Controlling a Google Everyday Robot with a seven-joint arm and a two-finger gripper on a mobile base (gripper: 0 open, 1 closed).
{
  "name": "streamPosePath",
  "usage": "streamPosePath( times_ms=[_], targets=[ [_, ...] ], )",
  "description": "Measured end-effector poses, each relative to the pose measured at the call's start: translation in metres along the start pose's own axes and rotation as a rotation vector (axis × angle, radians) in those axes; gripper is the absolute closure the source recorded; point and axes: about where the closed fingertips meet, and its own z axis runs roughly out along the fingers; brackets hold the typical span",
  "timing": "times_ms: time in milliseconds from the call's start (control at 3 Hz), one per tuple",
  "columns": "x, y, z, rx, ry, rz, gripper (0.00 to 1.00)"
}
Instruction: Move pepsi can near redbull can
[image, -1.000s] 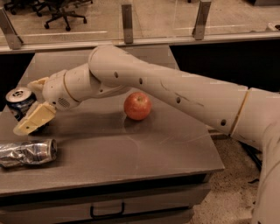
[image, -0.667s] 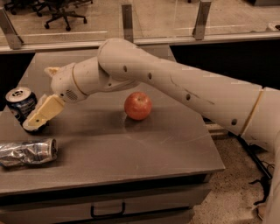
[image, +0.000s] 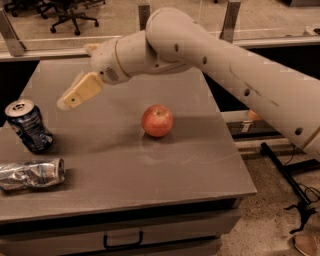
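Note:
The pepsi can (image: 27, 126), dark blue with a silver top, stands upright at the table's left edge. The redbull can (image: 31, 173), silver and crumpled, lies on its side just in front of it, a small gap between them. My gripper (image: 75, 92) hangs above the table, up and to the right of the pepsi can, clear of it and holding nothing. Its cream fingers (image: 82, 90) point down to the left. The arm reaches in from the right across the table's back.
A red apple (image: 157, 120) sits near the middle of the grey table (image: 190, 165). A drawer handle shows under the front edge. Office chairs stand behind a rail at the back. Cables lie on the floor to the right.
My gripper has lifted up and moved right, away from the pepsi can. The pepsi can, redbull can and apple have stayed in place.

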Motion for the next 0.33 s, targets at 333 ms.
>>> streamPosePath(
  times_ms=[333],
  targets=[
    [-0.0034, -0.0080, -0.0063, 0.017, -0.003, -0.004, 0.00]
  ],
)
